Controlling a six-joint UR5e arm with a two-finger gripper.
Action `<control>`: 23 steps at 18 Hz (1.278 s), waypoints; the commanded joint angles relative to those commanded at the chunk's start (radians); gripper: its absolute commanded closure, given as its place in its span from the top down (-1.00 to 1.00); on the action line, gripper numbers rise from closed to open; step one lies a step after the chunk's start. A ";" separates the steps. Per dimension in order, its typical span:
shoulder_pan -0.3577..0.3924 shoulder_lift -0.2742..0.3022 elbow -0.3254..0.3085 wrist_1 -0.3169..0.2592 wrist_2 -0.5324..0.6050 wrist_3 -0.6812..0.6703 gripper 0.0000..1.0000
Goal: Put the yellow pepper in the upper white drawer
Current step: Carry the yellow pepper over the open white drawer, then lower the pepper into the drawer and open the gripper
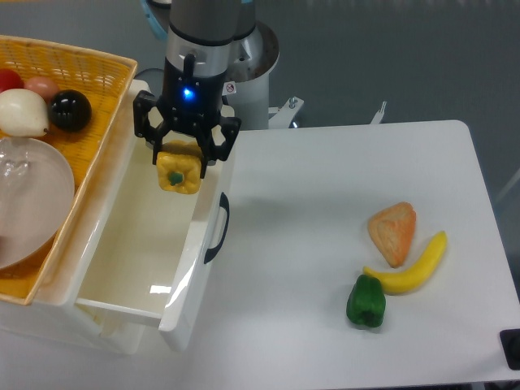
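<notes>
The yellow pepper (179,169), blocky with a small green stem, hangs between the fingers of my gripper (179,158) over the far end of the upper white drawer (122,244). The drawer is pulled open, with its dark curved handle (218,229) on the front panel facing right. The gripper is shut on the pepper from above. The pepper hangs within the drawer's outline, near its right wall, clear of the drawer floor.
A yellow woven basket (89,97) on the left holds a pale pinkish plate and several round items. On the white table (325,244) at the right lie a green pepper (366,301), a banana (413,268) and an orange bread piece (392,231).
</notes>
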 joint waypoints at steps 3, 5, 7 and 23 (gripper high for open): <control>-0.003 -0.002 -0.005 0.000 -0.008 0.000 -0.75; -0.009 -0.003 -0.006 0.002 -0.006 0.000 -0.71; -0.015 -0.006 -0.006 0.002 -0.008 -0.002 -0.67; -0.026 -0.012 -0.015 0.005 -0.005 0.011 0.98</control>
